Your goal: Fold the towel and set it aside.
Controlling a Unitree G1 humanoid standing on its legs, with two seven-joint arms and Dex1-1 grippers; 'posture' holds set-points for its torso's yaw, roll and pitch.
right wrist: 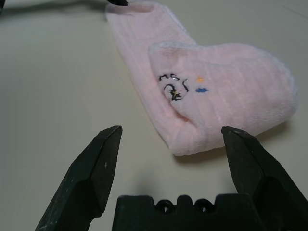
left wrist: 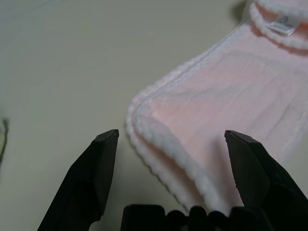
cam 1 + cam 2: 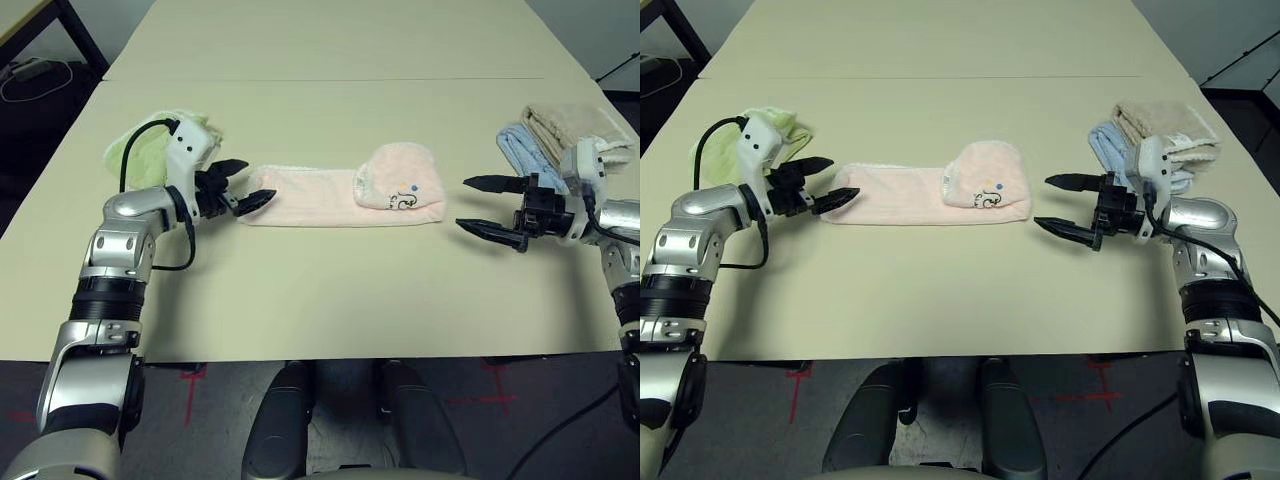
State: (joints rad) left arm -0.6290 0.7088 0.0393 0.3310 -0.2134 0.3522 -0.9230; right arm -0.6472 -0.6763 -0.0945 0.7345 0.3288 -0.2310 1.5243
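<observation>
Spread-fingered, the left gripper (image 3: 238,187) and right gripper (image 3: 484,207) flank the pale pink terry-cloth towel (image 3: 345,196), a soft, light strip mid-desk (image 3: 320,300). Its limp ends suit pinching; the bulky folded right end may flop.

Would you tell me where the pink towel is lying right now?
In the head views the pink towel lies as a long folded strip mid-table, between the open left gripper at its left end and the open right gripper just off its right end.

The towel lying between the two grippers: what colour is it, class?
Pale pink towel, with small dark embroidery; clearest in the right wrist view.
</observation>
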